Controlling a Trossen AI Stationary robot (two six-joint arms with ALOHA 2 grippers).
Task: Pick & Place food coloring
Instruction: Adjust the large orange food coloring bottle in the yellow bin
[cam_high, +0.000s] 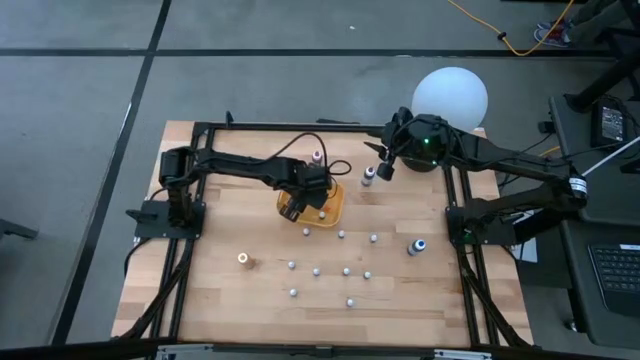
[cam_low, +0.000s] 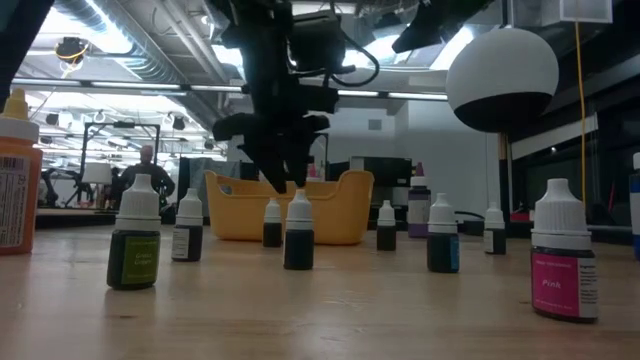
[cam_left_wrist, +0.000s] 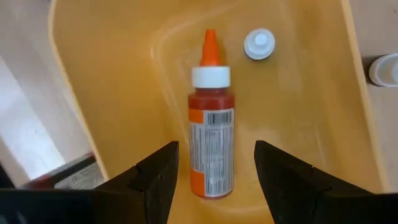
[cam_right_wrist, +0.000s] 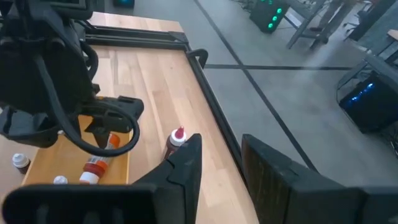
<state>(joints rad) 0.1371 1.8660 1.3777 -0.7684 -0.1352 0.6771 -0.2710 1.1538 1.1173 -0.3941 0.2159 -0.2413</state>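
One orange-capped food coloring bottle (cam_left_wrist: 210, 140) lies flat in the tray (cam_left_wrist: 112, 93), directly between the left gripper (cam_left_wrist: 211, 180)'s released jaws.

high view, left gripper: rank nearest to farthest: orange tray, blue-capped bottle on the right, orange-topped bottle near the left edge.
From the left gripper:
1. Orange tray, directly beneath it.
2. Orange-topped bottle, toward the table's front left.
3. Blue-capped bottle, far over on the right side.

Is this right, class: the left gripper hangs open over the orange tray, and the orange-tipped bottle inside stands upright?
Not quite. The left gripper does hang open over the orange tray, but the orange-tipped bottle lies on its side, as the left wrist view shows.
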